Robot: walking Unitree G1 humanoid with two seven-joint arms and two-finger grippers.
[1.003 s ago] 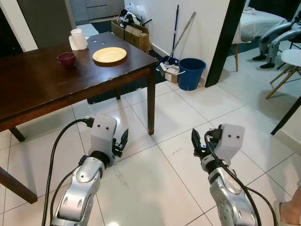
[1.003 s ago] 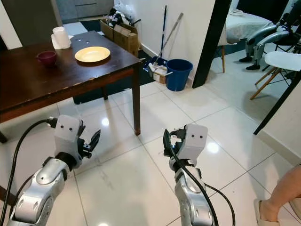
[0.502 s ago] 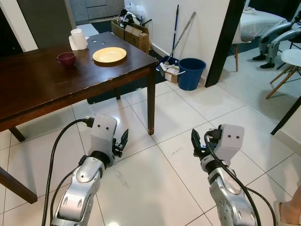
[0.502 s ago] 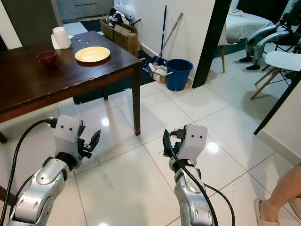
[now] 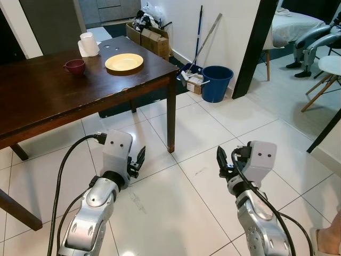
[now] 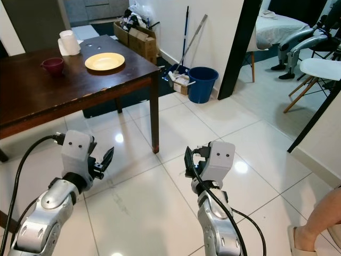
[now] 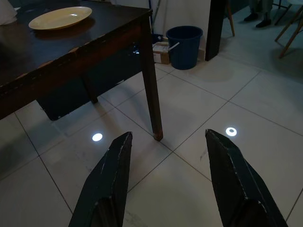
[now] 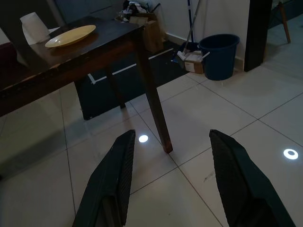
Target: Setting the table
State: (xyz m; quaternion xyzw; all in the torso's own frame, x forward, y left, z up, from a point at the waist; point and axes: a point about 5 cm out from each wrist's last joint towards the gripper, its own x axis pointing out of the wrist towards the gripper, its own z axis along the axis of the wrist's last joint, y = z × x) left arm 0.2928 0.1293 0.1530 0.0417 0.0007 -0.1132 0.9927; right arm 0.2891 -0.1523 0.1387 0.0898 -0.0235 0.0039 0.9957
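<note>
Both the left gripper (image 7: 168, 182) and right gripper (image 8: 170, 182) hang open and empty over the floor, well short of the yellow plate (image 5: 124, 62), likely stiff, breakable and slippery, best pinched at its rim.

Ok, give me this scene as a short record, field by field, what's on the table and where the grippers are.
table: dark wooden table, ahead on the robot's left
on table: yellow plate near the far corner; maroon cup left of it; white jug behind
left gripper: open, empty, above the floor
right gripper: open, empty, above the floor
nearby: blue bucket by the wall
</note>
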